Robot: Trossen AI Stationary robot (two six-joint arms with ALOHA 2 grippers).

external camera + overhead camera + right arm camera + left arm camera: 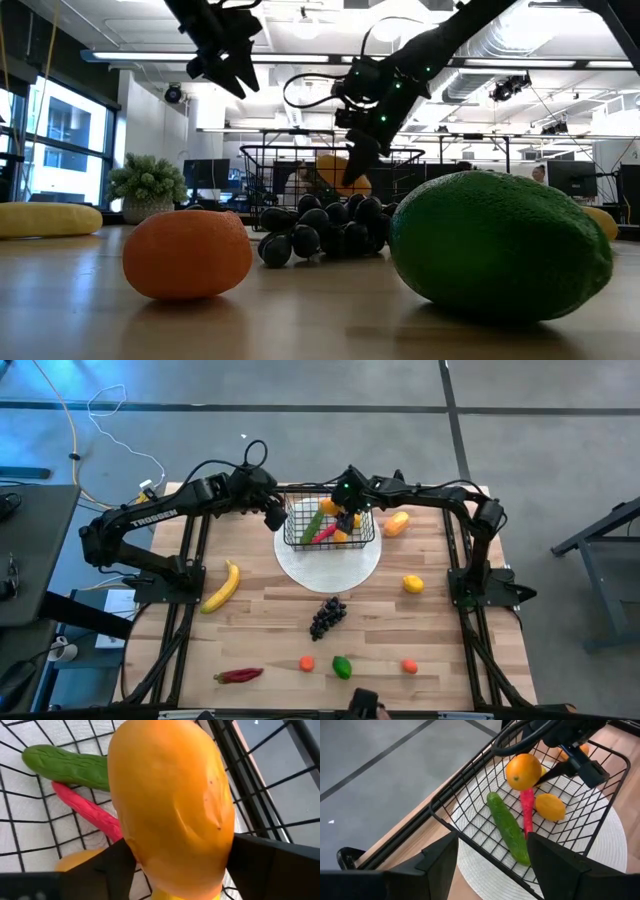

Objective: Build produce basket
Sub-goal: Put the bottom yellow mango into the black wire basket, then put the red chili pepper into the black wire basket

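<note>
Currently the right hand [347, 512] grips an orange mango [170, 800] above the basket [295, 538].

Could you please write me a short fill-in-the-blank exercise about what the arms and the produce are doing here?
1. The right gripper holds an orange fruit above the ____.
2. Inside the basket, a red chilli lies beside a green ____.
3. The basket stands on a round white ____.
4. The left gripper's fingers are ____, holding nothing.

Missing words: basket; cucumber; plate; open
</note>
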